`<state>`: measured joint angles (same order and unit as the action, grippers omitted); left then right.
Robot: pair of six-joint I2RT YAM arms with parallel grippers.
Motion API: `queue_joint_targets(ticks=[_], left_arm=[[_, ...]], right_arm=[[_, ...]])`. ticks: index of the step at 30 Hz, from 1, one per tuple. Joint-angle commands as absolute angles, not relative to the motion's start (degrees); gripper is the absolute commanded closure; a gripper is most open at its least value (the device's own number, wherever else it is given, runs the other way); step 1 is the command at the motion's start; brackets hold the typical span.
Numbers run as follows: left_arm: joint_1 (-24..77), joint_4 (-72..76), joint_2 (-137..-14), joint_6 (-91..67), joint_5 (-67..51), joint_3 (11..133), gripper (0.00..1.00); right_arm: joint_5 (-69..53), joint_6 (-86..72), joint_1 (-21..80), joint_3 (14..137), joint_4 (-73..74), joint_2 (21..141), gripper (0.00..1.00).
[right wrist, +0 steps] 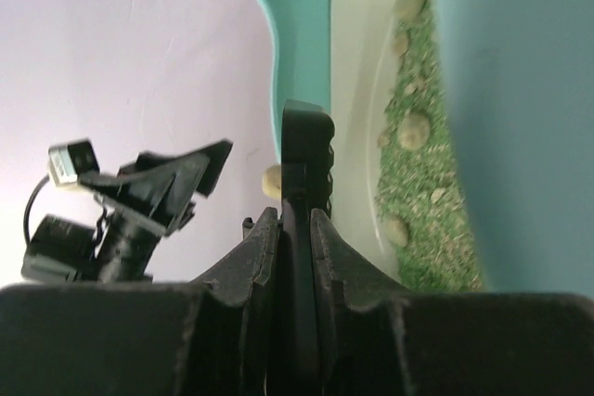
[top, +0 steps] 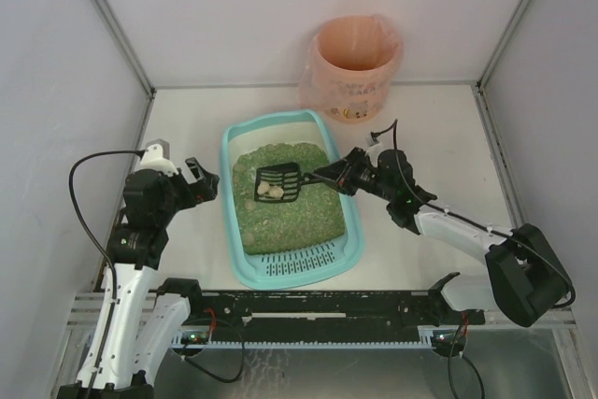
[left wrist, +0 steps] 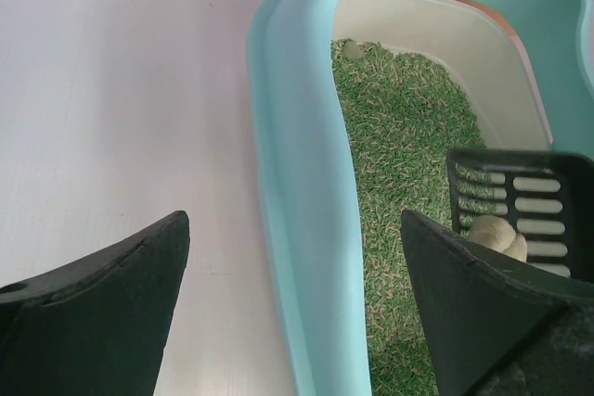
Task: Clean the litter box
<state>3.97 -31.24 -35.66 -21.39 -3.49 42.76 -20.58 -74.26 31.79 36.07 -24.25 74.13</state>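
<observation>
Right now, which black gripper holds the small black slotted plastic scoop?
The right gripper: it is shut on the handle of the scoop, above the light-teal plastic litter box. The left gripper stands open and empty beside the box.

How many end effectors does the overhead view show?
2. The left end effector, open, is beside the left rim of the litter box. The right end effector, over the right rim, is shut on the scoop handle. None seems hidden.

A: Support surface?
B: White table (top: 448, 137).
A: Items resting directly on it?
B: The litter box (top: 227, 193), between left gripper (top: 204, 181) and right gripper (top: 329, 176); a pink-bagged bin (top: 350, 91), upright beyond the right gripper.
</observation>
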Motion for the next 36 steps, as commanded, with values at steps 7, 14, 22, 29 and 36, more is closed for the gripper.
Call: queue_joint_targets(ticks=[7,14,22,29,36], left_arm=[[3.08,-29.12,-36.20,-21.20,-5.83,42.20,0.02],[2.98,-29.20,-35.84,-21.23,-5.78,42.07,0.02],[2.72,-29.50,-36.43,-21.22,-6.15,42.13,0.03],[2.48,-29.55,-35.95,-21.27,-6.01,42.16,0.03],[2.23,-29.68,-35.48,-21.35,-6.05,42.24,0.03]], right_arm=[[-23.12,-73.31,32.18,40.10,-27.42,74.12,1.00],[-21.83,-73.98,28.91,41.04,-23.95,71.05,1.00],[-16.45,-69.97,24.93,53.33,-10.14,69.42,1.00],[-0.21,-66.69,20.89,62.45,-4.05,69.39,1.00],[13.69,-58.73,15.30,71.55,-7.11,76.79,1.00]])
